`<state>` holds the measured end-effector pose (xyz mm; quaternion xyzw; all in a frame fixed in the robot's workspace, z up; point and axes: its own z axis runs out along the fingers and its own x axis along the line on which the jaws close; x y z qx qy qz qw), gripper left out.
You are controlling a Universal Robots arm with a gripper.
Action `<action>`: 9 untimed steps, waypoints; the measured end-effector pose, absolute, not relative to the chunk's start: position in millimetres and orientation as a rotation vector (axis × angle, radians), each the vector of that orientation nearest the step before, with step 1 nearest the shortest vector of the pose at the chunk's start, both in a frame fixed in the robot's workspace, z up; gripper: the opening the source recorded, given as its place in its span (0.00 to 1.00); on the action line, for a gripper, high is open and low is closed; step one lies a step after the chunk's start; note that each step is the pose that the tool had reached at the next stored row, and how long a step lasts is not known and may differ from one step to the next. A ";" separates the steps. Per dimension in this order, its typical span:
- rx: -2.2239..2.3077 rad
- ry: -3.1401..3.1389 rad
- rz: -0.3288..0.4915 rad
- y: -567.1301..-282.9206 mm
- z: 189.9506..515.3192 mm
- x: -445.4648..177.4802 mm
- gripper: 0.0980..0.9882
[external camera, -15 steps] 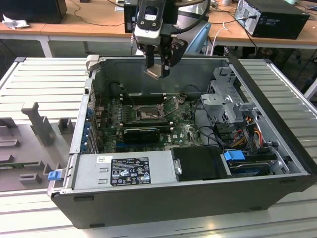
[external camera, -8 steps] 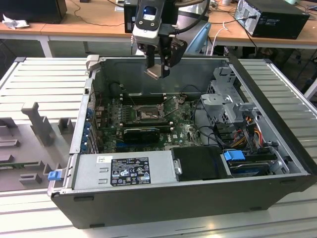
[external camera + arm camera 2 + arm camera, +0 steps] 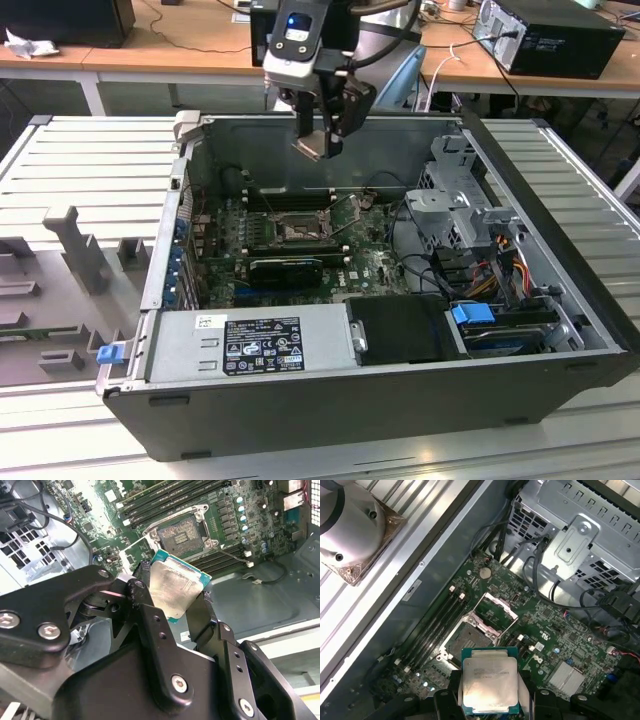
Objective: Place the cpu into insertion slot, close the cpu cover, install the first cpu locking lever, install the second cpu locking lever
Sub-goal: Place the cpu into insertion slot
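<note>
Black two-finger gripper point(image 3: 318, 142): clamped on the small square silver-faced cpu point(image 3: 175, 587), one finger on each side edge, chip tilted. Sits upper centre of the exterior view, in the air above the open dark grey computer case point(image 3: 350, 400). Square dark metal-rimmed insertion slot point(image 3: 467, 640) on the green motherboard point(image 3: 370, 265) lies exposed below, well apart from the chip. Thin grey metal cpu cover point(image 3: 497, 611) stands raised beside the slot.

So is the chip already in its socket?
Out: the gripper holds the cpu in the air, and the insertion slot sits empty.
</note>
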<state>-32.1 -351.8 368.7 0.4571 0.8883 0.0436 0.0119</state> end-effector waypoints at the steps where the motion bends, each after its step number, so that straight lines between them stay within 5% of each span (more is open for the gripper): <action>1: 1.433 2.765 0.136 -351.8 368.7 -32.1 0.48; 9: 1.507 2.723 0.135 -351.8 367.6 -32.1 0.48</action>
